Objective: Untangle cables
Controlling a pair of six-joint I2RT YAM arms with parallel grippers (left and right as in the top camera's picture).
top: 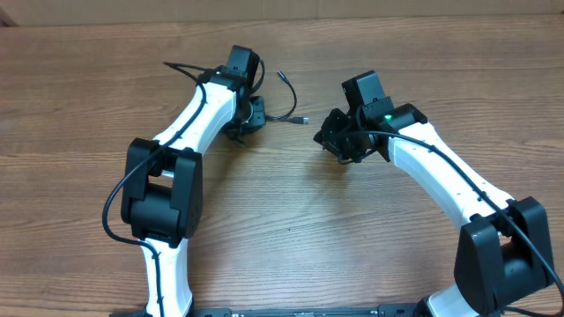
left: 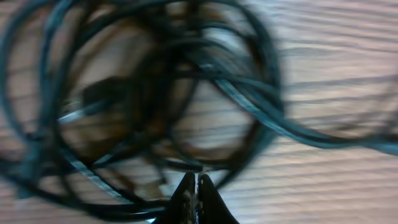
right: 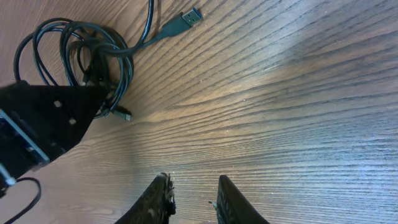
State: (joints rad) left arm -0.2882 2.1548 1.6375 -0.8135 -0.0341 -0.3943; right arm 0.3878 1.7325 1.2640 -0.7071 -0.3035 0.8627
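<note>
Wooden table [top: 291, 220]: left gripper [left: 196, 190], jaws together, met the cables [right: 121, 59] at eleven o'clock, likely anchoring them; right gripper [right: 193, 196], apart and empty, stood ready.

Robot lab: 2 arms [top: 196, 119] at wood-grain table [top: 300, 229].

Two arms: left arm [top: 189, 123] and right arm [top: 441, 167]. Two grippers, one per arm: left gripper [left: 196, 190] and right gripper [right: 193, 186]. One table [top: 291, 229]. One tangle of cables [right: 123, 53]; its cords blur together, probably two or three. Two loose plugs: large plug [right: 191, 17], small plug [right: 124, 115].
</note>
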